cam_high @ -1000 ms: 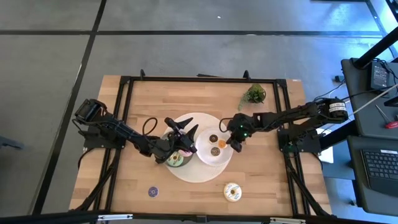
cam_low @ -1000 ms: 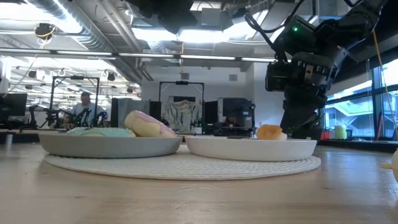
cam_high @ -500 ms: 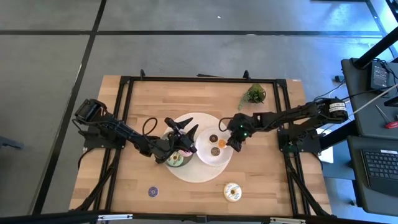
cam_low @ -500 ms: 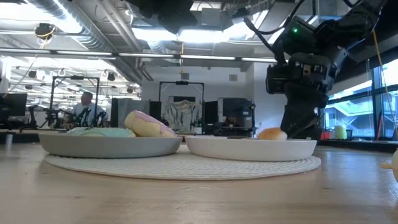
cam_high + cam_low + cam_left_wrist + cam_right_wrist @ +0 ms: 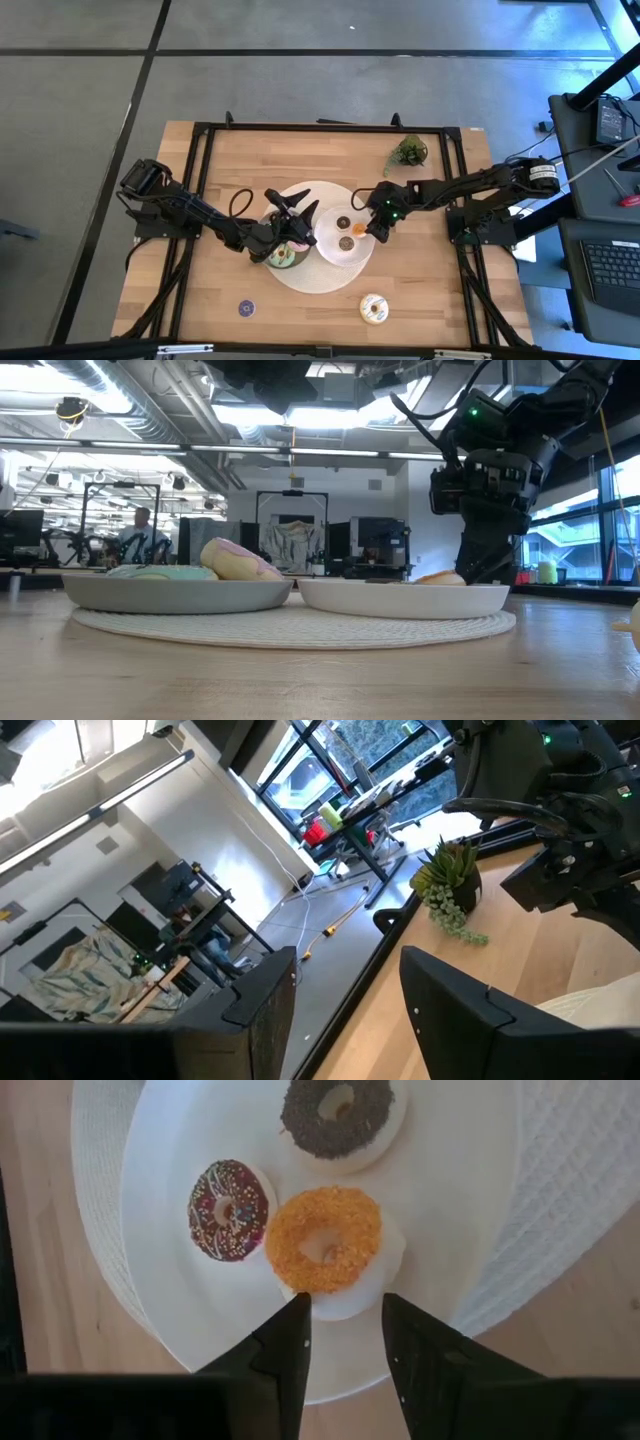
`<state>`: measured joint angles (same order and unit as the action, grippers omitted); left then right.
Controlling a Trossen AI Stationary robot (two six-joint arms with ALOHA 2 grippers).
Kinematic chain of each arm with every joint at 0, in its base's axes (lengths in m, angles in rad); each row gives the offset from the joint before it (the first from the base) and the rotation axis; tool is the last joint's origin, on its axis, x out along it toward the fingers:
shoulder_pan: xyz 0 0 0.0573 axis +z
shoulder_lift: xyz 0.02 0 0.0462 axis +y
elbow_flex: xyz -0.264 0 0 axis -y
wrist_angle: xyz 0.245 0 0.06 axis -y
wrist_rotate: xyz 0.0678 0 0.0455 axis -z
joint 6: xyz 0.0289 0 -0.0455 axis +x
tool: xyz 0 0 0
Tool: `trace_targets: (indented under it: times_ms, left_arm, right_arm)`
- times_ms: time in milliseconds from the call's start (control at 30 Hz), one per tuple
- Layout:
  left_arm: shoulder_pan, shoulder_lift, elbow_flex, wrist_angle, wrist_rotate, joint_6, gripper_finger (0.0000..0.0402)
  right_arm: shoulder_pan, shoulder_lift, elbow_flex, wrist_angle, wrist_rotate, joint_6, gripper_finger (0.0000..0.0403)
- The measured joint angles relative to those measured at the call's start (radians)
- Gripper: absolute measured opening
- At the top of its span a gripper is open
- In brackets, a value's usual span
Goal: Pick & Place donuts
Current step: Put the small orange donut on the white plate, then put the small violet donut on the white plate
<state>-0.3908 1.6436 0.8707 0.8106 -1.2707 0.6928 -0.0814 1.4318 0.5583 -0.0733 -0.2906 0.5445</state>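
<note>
Now right gripper (image 5: 343,1342) hangs over the white plate (image 5: 450,1210), fingers parted narrowly with nothing between them, the orange donut (image 5: 324,1239) lying flat just off its tips. Two brown donuts (image 5: 229,1209) lie beside it on that plate. Left gripper (image 5: 292,207) sits above the grey plate (image 5: 180,593) at 9 o'clock of the white one, fingers spread, empty. Pink donut (image 5: 238,561) and green donut (image 5: 160,572) rest there. Purple donut (image 5: 246,308) and cream donut (image 5: 373,307) lie on the table (image 5: 430,290) at 6 o'clock.

orange donut (image 5: 323,1240) — now released, fingers (image 5: 285,1350) apart

Two black jointed arms (image 5: 190,210) with looping cables, green indicator light.
</note>
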Motion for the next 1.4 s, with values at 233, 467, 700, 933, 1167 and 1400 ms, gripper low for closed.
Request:
trace_targets:
  times_ms: [233, 467, 700, 933, 1167, 1400]
  left_arm:
    - [0.0, 0.0, 0.0, 0.0, 0.0, 0.0, 0.0175]
    - [-0.007, 0.0, 0.0, -0.015, -0.04, -0.017, 0.0177]
    - [-0.128, 0.0, 0.0, -0.196, -0.298, -0.295, 0.0178]
    - [-0.239, -0.006, 0.0, -0.136, 0.12, -0.581, 0.0187]
    - [-0.222, -0.023, 0.0, -0.321, 0.77, -0.837, 0.019]
    - [-0.153, -0.059, 0.0, -0.71, 1.311, -1.375, 0.0194]
  right_arm:
    - [0.0, -0.064, 0.001, -0.042, 0.0, 0.025, 0.0126]
    - [0.011, -0.185, 0.08, -0.17, 0.112, -0.044, 0.0126]
    - [0.039, -0.261, 0.109, -0.173, 0.391, -0.18, 0.0126]
    - [0.022, -0.263, 0.108, -0.171, 0.429, -0.216, 0.0126]
    - [0.019, -0.263, 0.108, -0.174, 0.429, -0.24, 0.0126]
    - [0.022, -0.263, 0.108, -0.176, 0.429, -0.24, 0.0127]
